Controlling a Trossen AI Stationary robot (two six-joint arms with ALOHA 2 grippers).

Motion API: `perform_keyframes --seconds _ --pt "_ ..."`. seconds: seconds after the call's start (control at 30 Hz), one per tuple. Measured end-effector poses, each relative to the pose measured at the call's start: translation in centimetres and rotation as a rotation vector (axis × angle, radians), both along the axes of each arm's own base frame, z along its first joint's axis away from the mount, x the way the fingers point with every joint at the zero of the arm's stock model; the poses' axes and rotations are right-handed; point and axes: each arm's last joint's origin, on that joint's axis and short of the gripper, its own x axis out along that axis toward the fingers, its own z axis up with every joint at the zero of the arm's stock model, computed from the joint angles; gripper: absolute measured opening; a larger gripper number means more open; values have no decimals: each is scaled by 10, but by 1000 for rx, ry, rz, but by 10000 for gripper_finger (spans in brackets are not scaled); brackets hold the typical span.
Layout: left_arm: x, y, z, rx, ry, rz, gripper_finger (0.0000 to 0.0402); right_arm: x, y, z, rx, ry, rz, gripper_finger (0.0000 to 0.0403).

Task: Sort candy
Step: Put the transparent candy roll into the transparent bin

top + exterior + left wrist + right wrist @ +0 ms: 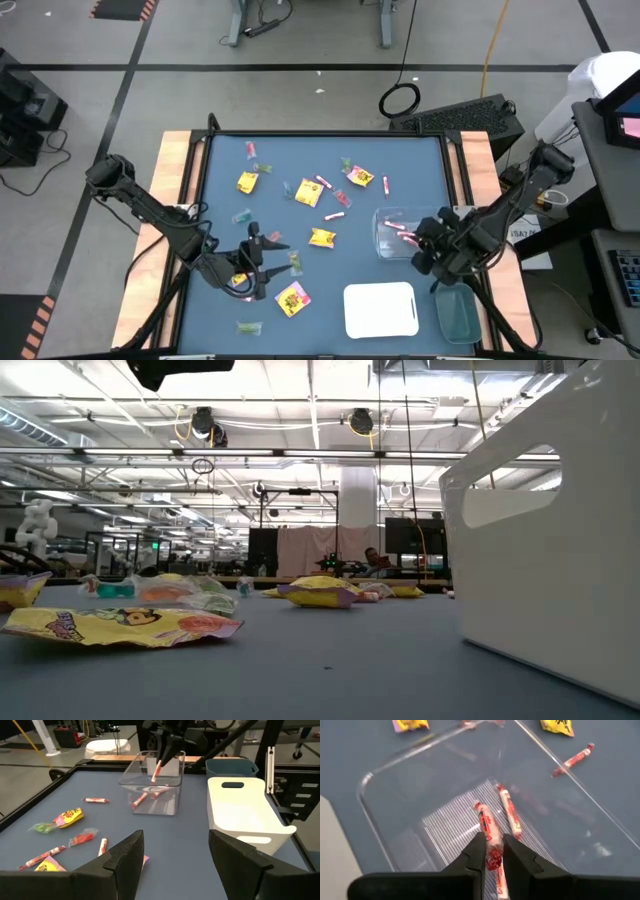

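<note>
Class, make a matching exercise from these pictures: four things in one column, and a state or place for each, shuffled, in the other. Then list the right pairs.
1. right gripper
2. left gripper
3. clear plastic tray
4. white rectangular bin

A. holds pink-red sticks
B. open, over the table's near left part
C. shut on a pink-red candy stick
D. between the clear tray and the table's near edge

Pairs: 1-C, 2-B, 3-A, 4-D

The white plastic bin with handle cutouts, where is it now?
In the high view, the white plastic bin sits near the table's front edge, right of centre, below the clear tray and left of the green-tinted tray.
</note>
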Motion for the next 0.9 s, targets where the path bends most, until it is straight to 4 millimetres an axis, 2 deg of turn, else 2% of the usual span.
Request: perform_keyframes --seconds 0.43,0.9 --pt "0 0 0 -1 1 -2 228 20 -6 -24 -14 186 -116 42" --pt "5 -2 -9 29 29 0 228 25 -10 -28 72 275 -127 129"
